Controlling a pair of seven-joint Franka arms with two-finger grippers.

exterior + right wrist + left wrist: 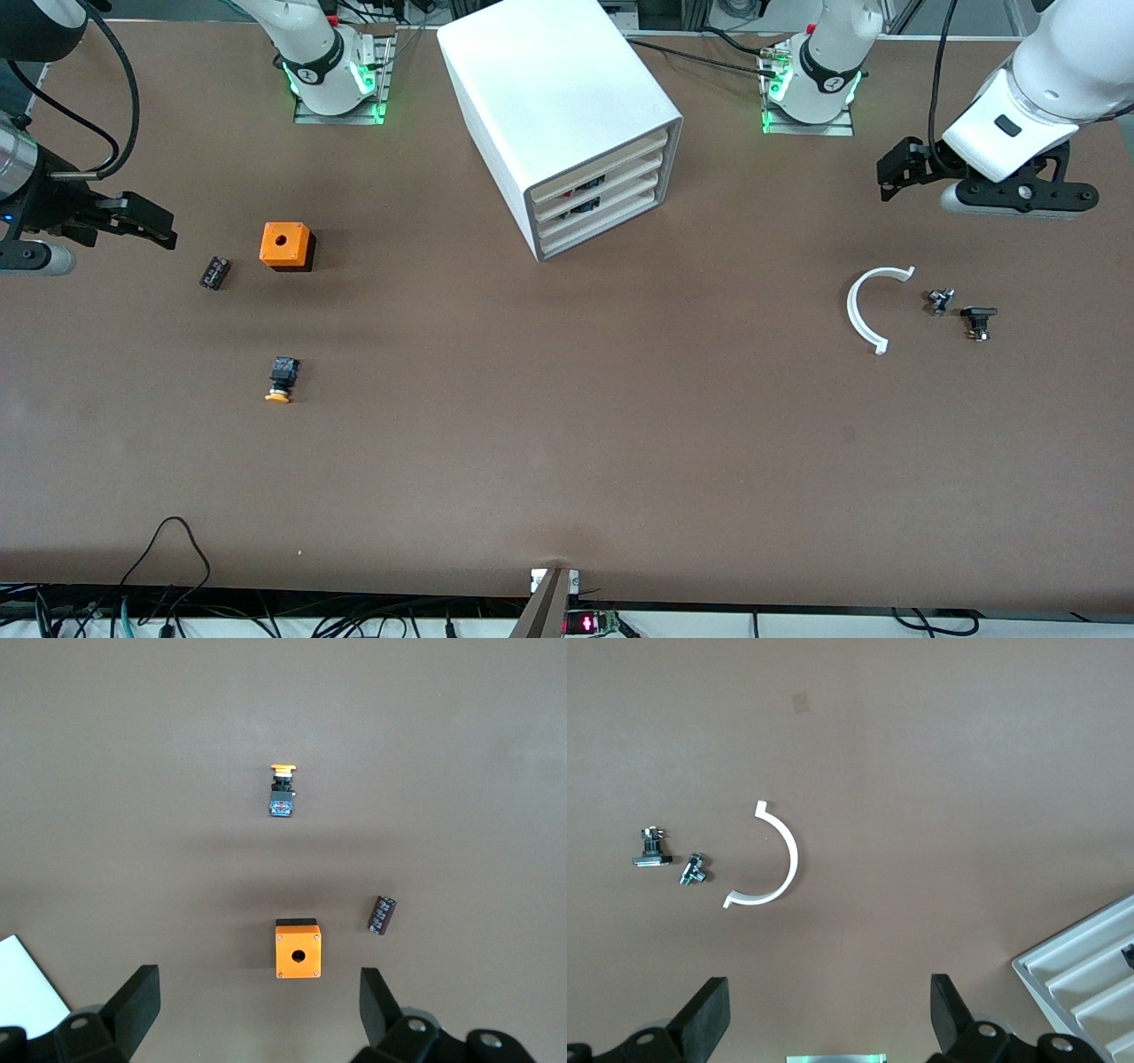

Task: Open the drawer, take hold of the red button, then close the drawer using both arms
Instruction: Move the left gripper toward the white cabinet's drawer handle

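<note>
Read on the front view's clock face: the right end effector (151, 221) hangs over the table (567, 461) at the right arm's end, fingers spread wide and empty. At its three to five o'clock lie a small dark cylinder (214, 272), the orange cube (286, 245) and the yellow-capped button (282, 379), none of them wanted. The cabinet (549, 89) stands mid-table, its long axis running from eleven to five o'clock. All its drawers (611, 199) are shut, with their fronts facing between four and five o'clock. No red-capped button shows on the table; dark parts glimpsed through the gaps of the two middle drawers may include it, but I cannot tell. Past a white arc-shaped clip (864, 310) and two small metal fittings (961, 312), the left end effector (895, 173) hovers over the table, fingers equally wide apart and empty. The drawer fronts lie at its nine o'clock, so this arm looks better placed to pull, while the right faces a blank side wall
</note>
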